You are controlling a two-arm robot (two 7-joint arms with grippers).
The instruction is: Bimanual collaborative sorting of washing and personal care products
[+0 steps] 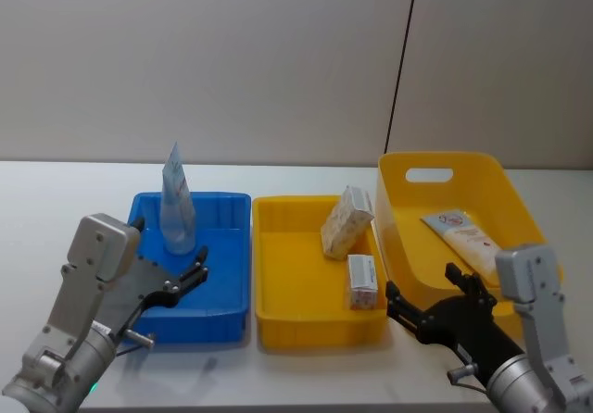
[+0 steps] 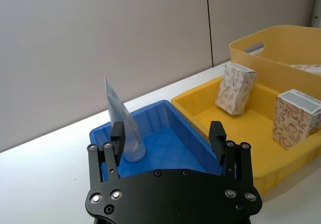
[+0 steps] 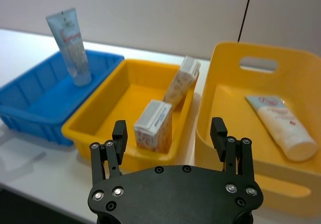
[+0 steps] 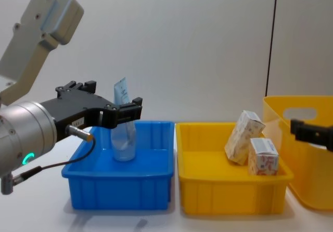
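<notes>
A translucent pale blue tube (image 1: 175, 206) stands upright on its cap in the blue tray (image 1: 232, 302). Two small white cartons sit in the shallow yellow tray (image 1: 278, 274): one carton (image 1: 346, 219) leans against the far right wall, the other carton (image 1: 362, 281) stands nearer. A white tube with a red logo (image 1: 462, 236) lies in the deep yellow bin (image 1: 445, 168). My left gripper (image 1: 195, 269) hovers open over the blue tray's near side, just short of the pale blue tube (image 2: 122, 116). My right gripper (image 1: 422, 288) is open, low at the deep bin's near left corner, close to the nearer carton (image 3: 153, 126).
The three containers stand side by side on a white table (image 1: 56, 200), with a grey wall close behind. Bare tabletop lies left of the blue tray and along the front edge.
</notes>
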